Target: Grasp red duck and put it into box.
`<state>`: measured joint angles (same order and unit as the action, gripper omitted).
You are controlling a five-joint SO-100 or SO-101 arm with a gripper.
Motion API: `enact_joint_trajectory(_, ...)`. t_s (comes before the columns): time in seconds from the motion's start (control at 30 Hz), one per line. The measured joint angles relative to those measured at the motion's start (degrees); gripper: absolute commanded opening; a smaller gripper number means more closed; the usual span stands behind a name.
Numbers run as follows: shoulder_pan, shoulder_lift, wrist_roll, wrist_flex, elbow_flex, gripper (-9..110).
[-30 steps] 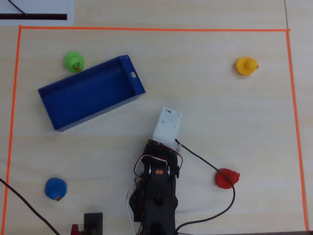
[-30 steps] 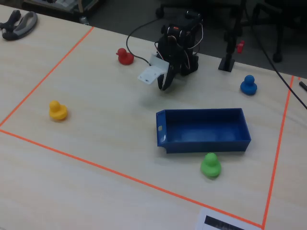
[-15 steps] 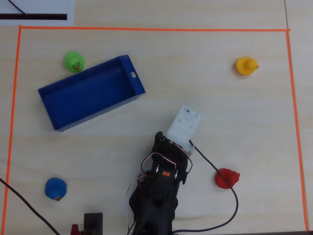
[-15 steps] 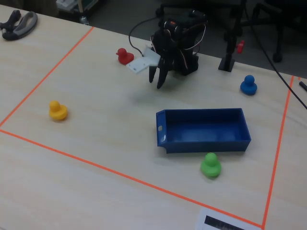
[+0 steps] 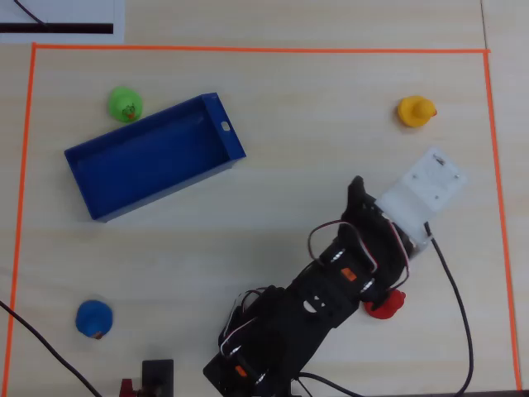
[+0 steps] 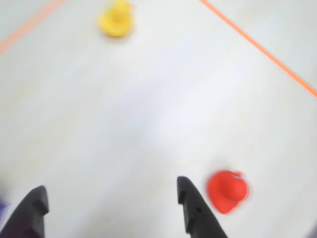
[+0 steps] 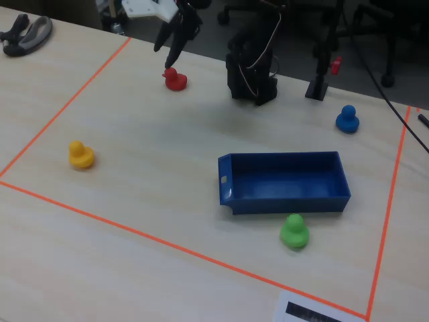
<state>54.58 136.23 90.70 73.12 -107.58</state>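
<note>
The red duck (image 6: 227, 191) stands on the pale table, just outside and to the right of my right finger (image 6: 190, 203) in the wrist view. My gripper (image 6: 111, 187) is open, with only bare table between its fingers. In the fixed view the gripper (image 7: 165, 54) hangs in the air just above the red duck (image 7: 175, 79). The arm hides part of the red duck (image 5: 387, 305) in the overhead view. Far to the left in that view lies the box (image 5: 232, 141), a blue low-walled tray with nothing in it, which also appears in the fixed view (image 7: 284, 203).
A yellow duck (image 5: 415, 110) sits ahead of the gripper near the orange tape border (image 5: 494, 165). A green duck (image 5: 125, 104) stands beside the box's far wall. A blue duck (image 5: 93, 318) is at the lower left. A black cable (image 5: 459, 306) trails past the red duck.
The arm has swung right in the overhead view, away from the box. The gripper has risen and come over the red duck.
</note>
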Motion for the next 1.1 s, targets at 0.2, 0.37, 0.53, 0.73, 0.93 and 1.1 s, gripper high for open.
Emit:
enact_joint_trajectory(0.2, 13.89, -12.04, 11.07, 0.00, 5.98, 36)
enact_joint_trajectory(0.37, 21.27, -21.01, 16.52, -3.60, 7.47, 38)
enact_joint_trajectory(0.53, 27.77, -27.77, 21.01, -11.16, 5.36, 38)
enact_joint_trajectory(0.73, 34.10, -32.61, 26.10, -17.93, 0.26, 38)
enact_joint_trajectory(0.93, 36.65, -32.96, 26.72, -15.29, 0.18, 37)
enact_joint_trajectory(1.1, 36.91, -31.99, 27.25, -9.67, -3.25, 37)
